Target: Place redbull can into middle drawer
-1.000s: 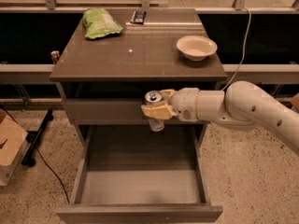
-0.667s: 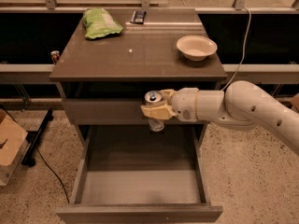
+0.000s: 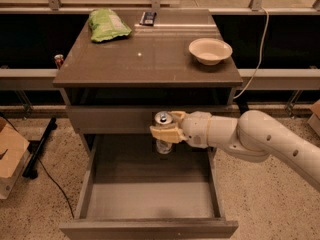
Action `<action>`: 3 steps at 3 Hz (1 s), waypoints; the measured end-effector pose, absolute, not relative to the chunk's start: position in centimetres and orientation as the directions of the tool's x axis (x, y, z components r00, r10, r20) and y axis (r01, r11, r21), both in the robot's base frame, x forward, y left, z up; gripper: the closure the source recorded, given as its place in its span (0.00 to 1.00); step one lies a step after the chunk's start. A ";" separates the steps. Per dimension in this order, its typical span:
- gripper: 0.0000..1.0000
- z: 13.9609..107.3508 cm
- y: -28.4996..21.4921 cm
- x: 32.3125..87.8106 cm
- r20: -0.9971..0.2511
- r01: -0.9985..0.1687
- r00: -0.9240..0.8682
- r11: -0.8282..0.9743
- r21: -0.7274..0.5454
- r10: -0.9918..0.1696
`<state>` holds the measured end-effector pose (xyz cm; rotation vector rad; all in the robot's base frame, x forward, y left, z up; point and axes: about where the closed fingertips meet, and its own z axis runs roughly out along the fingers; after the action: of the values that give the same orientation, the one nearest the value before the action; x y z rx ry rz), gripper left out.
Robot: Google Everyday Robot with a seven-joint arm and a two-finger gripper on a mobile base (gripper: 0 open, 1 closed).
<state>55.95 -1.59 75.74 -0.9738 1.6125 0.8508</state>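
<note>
The redbull can (image 3: pixel 163 145), a slim silver can with a shiny top, is held upright in my gripper (image 3: pixel 164 130). The gripper's cream fingers (image 3: pixel 161 133) are shut around the can's upper part. My white arm (image 3: pixel 260 140) reaches in from the right. The can hangs above the back part of the open middle drawer (image 3: pixel 150 199), a wide grey-brown drawer pulled out from the cabinet. The drawer's floor shows nothing lying on it. The can's bottom is above the drawer's floor, not touching it.
The cabinet top (image 3: pixel 150 61) carries a green chip bag (image 3: pixel 107 25), a white bowl (image 3: pixel 210 50) and a small dark object (image 3: pixel 148 18). A small red can (image 3: pixel 59 60) stands left behind the cabinet. A cardboard box (image 3: pixel 10 154) sits at the left on the floor.
</note>
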 end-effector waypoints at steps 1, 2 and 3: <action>1.00 73.3 -1.7 55.3 -0.978 -0.899 -0.159 0.429 0.086 -0.137; 1.00 70.0 -2.0 54.6 -0.977 -0.892 -0.181 0.436 0.116 -0.110; 1.00 67.7 -2.3 54.1 -0.974 -0.884 -0.205 0.445 0.143 -0.095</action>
<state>54.13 -2.27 67.72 -0.8703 1.6228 0.9182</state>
